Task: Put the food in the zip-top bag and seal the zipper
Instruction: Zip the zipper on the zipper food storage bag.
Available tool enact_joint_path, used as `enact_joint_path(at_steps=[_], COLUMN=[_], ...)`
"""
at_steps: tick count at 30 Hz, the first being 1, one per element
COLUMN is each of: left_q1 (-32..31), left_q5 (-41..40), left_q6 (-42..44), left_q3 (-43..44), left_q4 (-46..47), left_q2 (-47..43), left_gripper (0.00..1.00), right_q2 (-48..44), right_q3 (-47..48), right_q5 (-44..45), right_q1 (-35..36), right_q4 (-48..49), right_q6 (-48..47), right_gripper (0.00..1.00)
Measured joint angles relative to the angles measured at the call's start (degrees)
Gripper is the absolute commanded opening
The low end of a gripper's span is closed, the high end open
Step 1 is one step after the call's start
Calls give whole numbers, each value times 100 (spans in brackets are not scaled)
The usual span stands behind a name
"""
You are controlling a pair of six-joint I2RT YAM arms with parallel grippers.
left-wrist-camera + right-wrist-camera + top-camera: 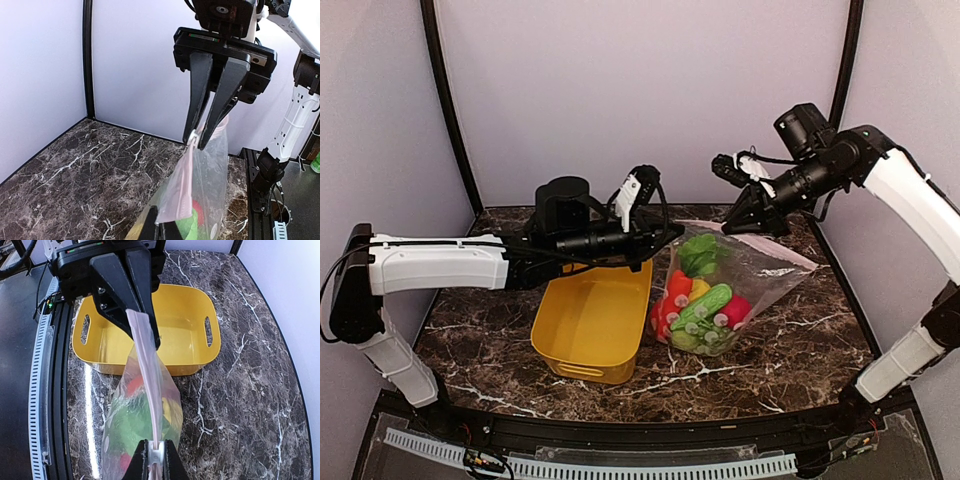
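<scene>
The right claw (156, 462) is pinched nearly shut partway along the zipper (149, 375), with a small whitish tab caught between its fingertips (a slider or only a fold of plastic, I cannot tell). From there the pink strip runs straight away to the left claw (145, 335), which is clamped fully shut on the far end. The mouth of the zip-top bag (120, 425) is therefore stretched taut between the two. Below that line the bag sags to the table (800, 330) with the food (702, 300) already inside, red, yellow and green pieces heaped at its bottom. Beyond and beneath the left claw sits the yellow tub (190, 347). The step in hand looks to be the sealing. The left claw should serve as a fixed anchor while the right one runs along the strip away from it. That run wants an even squeeze, level with the strip, and no pull hard enough to slip the plastic free.
</scene>
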Motion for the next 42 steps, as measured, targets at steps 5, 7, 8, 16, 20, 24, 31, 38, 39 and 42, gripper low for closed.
enact_joint_path(at_steps=[5,7,8,16,20,24,31,38,39,42], left_q1=[2,4,15,140,170,227,249,354,404,535], left_q5=[-125,-164,-186,-295,-358,-404,-409,-420,-439,-409], left_q6=[7,7,7,4,2,2,-31,-61,-7,181], left_q3=[-11,-24,-44,-247,-317,-348,-358,295,557,1128], left_q4=[94,98,101,120,131,131,142,221,271,367], left_q2=[0,-7,-15,-66,-74,-96,-125,396,608,1054], left_gripper=[1,1,1,1,1,1,1,1,1,1], right_q2=[-168,-238,-282,-654,-708,-708,-713,-400,-271,142], right_q3=[-63,-131,-181,-662,-776,-815,-815,-481,-321,321], right_q5=[-42,-101,-122,-232,-282,-326,-393,-262,-225,-197], right_q1=[-382,-634,-741,-1781,-2302,-2601,-2688,-2793,-2817,-2848], right_q4=[-153,-245,-286,-612,-787,-874,-940,-682,-579,-361], right_q6=[-175,-295,-341,-833,-1067,-1220,-1331,-1154,-1086,-968], right_gripper=[0,0,0,0,0,0,0,0,0,0])
